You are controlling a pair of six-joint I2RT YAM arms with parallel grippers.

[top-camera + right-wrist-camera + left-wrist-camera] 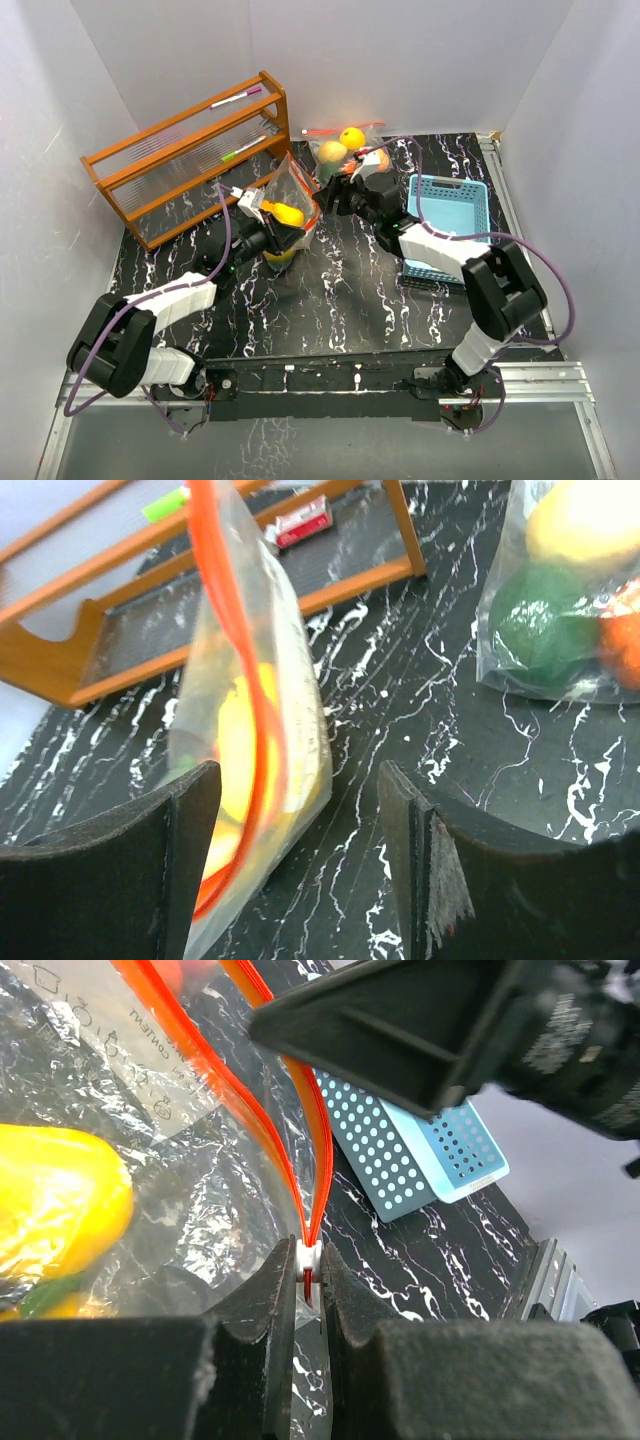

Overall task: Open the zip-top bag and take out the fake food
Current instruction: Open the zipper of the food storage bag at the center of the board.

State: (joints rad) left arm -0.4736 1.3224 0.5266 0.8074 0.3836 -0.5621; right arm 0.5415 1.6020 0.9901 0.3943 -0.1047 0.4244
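Observation:
A clear zip-top bag with an orange-red zip track stands on the black marbled table. It holds yellow fake food. My left gripper is shut on the bag's white zip slider. In the left wrist view the yellow food shows through the plastic at the left. My right gripper is open at the bag's right side. In the right wrist view the bag hangs between the fingers, close to the left finger.
A second bag with green, yellow and orange fake food lies at the back. A blue perforated basket stands on the right. A wooden rack with marker pens stands at the back left.

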